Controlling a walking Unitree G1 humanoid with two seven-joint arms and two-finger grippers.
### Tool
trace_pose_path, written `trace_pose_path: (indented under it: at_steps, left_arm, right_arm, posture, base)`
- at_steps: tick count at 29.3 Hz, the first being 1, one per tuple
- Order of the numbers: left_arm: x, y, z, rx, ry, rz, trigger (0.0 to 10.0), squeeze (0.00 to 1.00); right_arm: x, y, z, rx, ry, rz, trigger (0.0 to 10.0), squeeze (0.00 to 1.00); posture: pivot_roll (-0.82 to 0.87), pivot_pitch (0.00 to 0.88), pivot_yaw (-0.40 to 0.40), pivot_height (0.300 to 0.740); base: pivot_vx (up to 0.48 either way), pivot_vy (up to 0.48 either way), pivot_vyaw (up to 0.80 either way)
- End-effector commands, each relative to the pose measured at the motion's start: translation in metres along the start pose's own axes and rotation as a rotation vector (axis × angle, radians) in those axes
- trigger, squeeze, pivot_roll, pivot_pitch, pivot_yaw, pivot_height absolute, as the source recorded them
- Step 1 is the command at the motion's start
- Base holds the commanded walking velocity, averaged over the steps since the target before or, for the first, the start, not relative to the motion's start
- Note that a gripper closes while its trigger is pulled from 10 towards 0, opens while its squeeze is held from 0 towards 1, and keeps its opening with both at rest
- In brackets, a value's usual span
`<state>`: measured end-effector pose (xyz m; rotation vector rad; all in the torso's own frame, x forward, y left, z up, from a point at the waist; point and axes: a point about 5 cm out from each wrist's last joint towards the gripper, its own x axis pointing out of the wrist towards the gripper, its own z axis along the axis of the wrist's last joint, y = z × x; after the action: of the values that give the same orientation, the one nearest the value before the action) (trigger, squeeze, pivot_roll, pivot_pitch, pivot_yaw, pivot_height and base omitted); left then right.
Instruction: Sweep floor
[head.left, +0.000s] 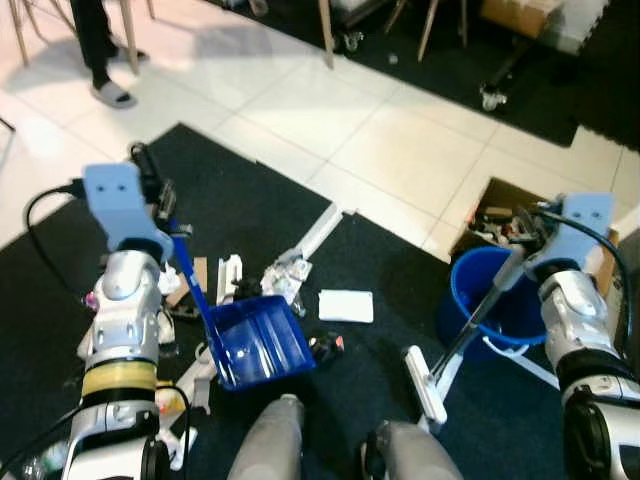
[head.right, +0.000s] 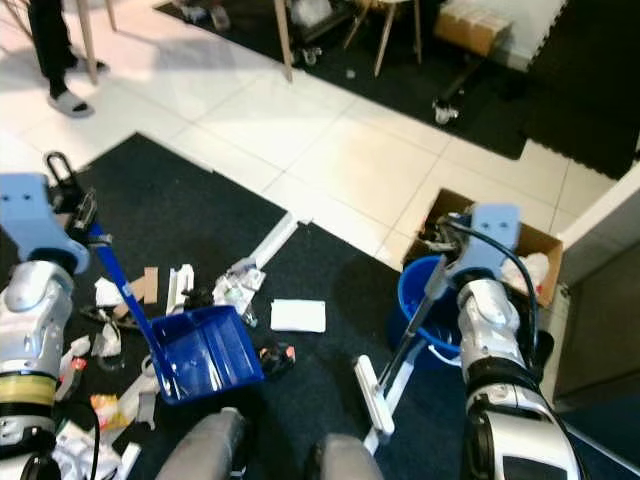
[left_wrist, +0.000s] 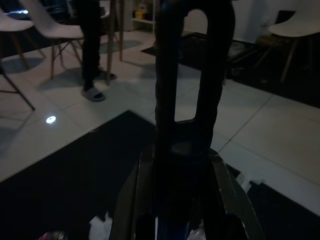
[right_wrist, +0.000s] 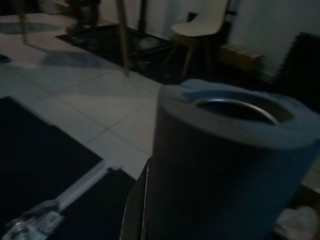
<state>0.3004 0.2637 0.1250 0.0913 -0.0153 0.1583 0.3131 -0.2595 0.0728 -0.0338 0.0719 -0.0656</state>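
The left gripper (head.left: 160, 200) had its fingers clamped on the long handle of the blue dustpan (head.left: 255, 342), whose pan rested on the dark mat (head.left: 260, 215) among scattered litter (head.left: 285, 275), just beside a white sheet of paper (head.left: 346, 305). The right gripper (head.left: 530, 245) was closed around the grey padded handle of the broom (head.left: 470, 325), which slanted down in front of the blue bucket (head.left: 500, 300) to its white head (head.left: 425, 385) on the mat. A person's legs (head.left: 100, 50) stood on the white tiled floor (head.left: 400, 150) well apart from the robot.
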Motion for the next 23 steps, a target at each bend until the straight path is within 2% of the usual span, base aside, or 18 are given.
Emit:
trace_pose_path:
  at_steps: [1,4,10,15,19,20,23]
  left_arm:
    - [0.002,-0.003,0.009,0.011,-0.034,-0.014,10.0,0.00]
    - [0.002,-0.004,0.010,0.010,-0.036,-0.018,10.0,0.00]
    - [0.001,-0.019,0.013,0.004,-0.033,-0.110,10.0,0.00]
    - [-0.003,-0.042,-0.005,0.009,0.043,-0.240,10.0,0.00]
    - [-0.005,-0.050,-0.010,-0.001,0.060,-0.281,10.0,0.00]
    - [-0.005,-0.059,-0.013,-0.003,0.074,-0.326,10.0,0.00]
    - [-0.005,-0.062,-0.014,-0.002,0.079,-0.347,10.0,0.00]
  right_arm:
    - [0.000,-0.003,0.002,-0.013,-0.009,-0.007,10.0,0.00]
    - [0.000,-0.003,0.002,-0.013,-0.009,-0.007,10.0,0.00]
    - [0.005,0.006,0.004,-0.016,-0.010,-0.008,10.0,0.00]
    - [0.010,0.021,0.001,-0.014,0.006,-0.019,10.0,0.00]
    - [0.010,0.024,0.000,-0.019,0.008,-0.039,10.0,0.00]
    - [0.010,0.025,-0.001,-0.026,0.005,-0.089,10.0,0.00]
    - [0.009,0.025,-0.004,-0.029,0.007,-0.119,10.0,0.00]
  posture:
    - [0.04,0.000,-0.057,0.740]
    - [0.04,0.000,-0.057,0.740]
    - [0.04,0.000,-0.053,0.740]
    - [0.04,0.000,-0.050,0.740]
    - [0.04,0.000,-0.046,0.740]
    - [0.04,0.001,-0.044,0.740]
    - [0.04,0.005,-0.042,0.740]
  base:
    - [0.000,0.000,0.79]
    - [0.000,0.000,0.79]
    - [0.000,0.000,0.79]
    - [0.000,0.000,0.00]
    - [0.000,0.000,0.00]
    - [0.000,0.000,0.00]
    - [0.000,0.000,0.00]
